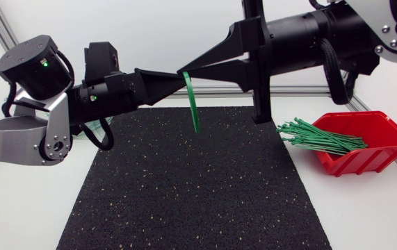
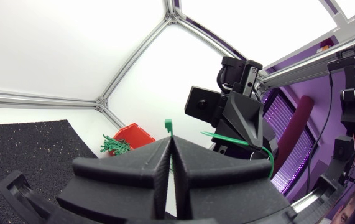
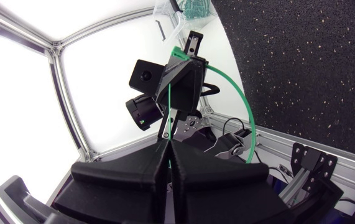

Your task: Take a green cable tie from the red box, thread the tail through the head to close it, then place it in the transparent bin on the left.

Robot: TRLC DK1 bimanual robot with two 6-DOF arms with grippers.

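The left gripper had its fingers pressed together on the green cable tie, whose head poked above their tips. Just beyond, the right gripper pinched the same tie with closed fingers. Farther off sat the red box.
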